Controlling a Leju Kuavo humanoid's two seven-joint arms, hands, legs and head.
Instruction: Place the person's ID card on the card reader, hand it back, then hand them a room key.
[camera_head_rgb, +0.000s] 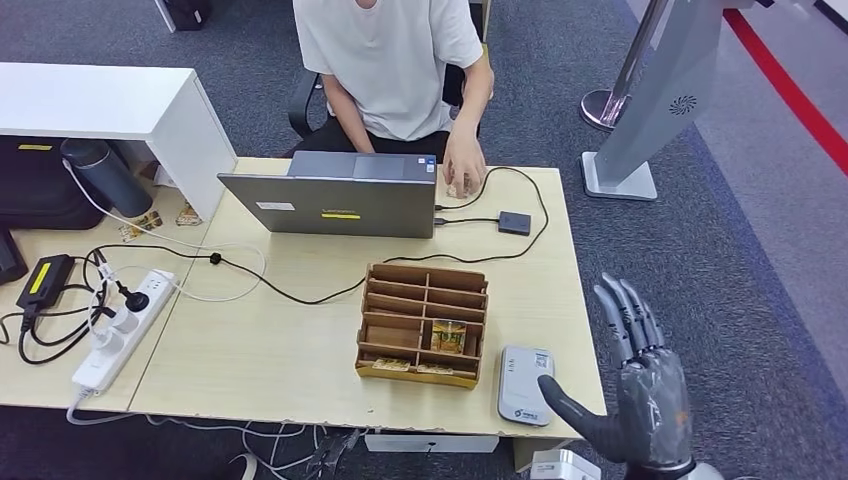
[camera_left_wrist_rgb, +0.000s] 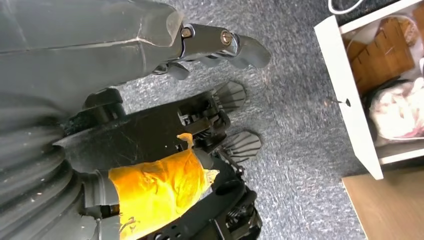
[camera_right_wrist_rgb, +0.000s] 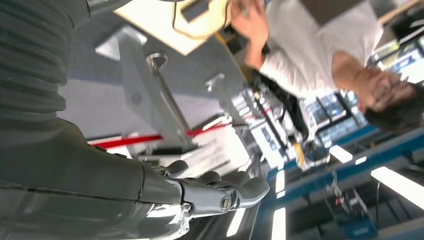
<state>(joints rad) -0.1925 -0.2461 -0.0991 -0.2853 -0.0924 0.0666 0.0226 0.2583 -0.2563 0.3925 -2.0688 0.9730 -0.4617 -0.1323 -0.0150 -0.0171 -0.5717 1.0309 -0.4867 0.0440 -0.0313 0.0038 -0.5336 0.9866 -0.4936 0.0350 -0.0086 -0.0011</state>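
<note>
Grey carpet runs under a pale wooden desk (camera_head_rgb: 250, 350) that takes up the middle of the head view. At the far left a white power strip (camera_head_rgb: 118, 330) trails black cables across the top, so that side is cluttered. Further right, upper centre, a grey laptop (camera_head_rgb: 335, 205) stands open toward a seated person (camera_head_rgb: 395, 60), whose hand (camera_head_rgb: 463, 165) rests on the desk beside it. Lower centre sits a wooden compartment box (camera_head_rgb: 425, 322) with a small card or packet lying in one slot; whether that is a room key I cannot tell. Just right of the box, at the desk's near edge, lies the flat grey card reader (camera_head_rgb: 526, 385). No ID card is plainly visible anywhere. At the lower right the right hand (camera_head_rgb: 640, 385) is raised off the desk's right edge, fingers spread, thumb out toward the reader, holding nothing. The left hand (camera_left_wrist_rgb: 215, 45) hangs over the carpet, its fingers extended open and apparently empty. I'd judge the card has yet to be received, so the palm should be offered toward the person across the open desk right of the box, staying clear of the black cable (camera_head_rgb: 520, 215) and the reader's corner.
</note>
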